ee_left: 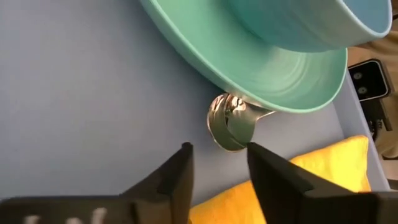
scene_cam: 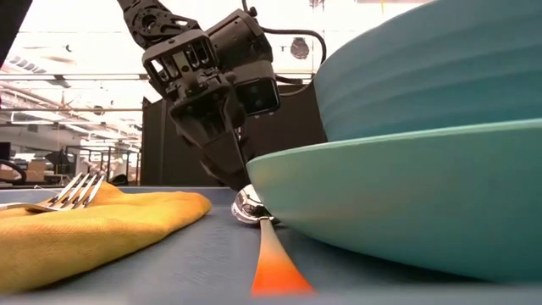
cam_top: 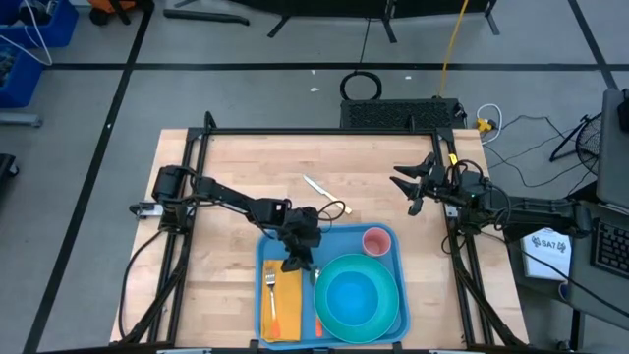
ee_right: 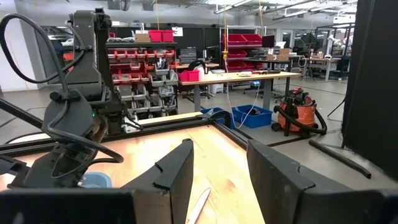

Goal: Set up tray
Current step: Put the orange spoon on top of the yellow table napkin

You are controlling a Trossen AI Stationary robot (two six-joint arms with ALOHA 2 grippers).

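Two grippers in view. Blue tray [cam_top: 383,324] at lower centre of high view, holding yellow napkin [cam_top: 286,298] with fork [cam_top: 270,285], orange-handled spoon [cam_top: 317,317] and turquoise plate [cam_top: 359,295] with bowl, pink cup [cam_top: 376,240] at far corner. Left gripper [cam_top: 294,264] just above spoon bowl, fingers parted, holding nothing. Knife [cam_top: 316,187] on bare wood beyond. Right gripper [cam_top: 410,189] at upper right, parted, empty.

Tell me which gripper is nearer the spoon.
Left. The left gripper hangs right over the spoon bowl on the tray; the right gripper waits off the tray, over bare table.
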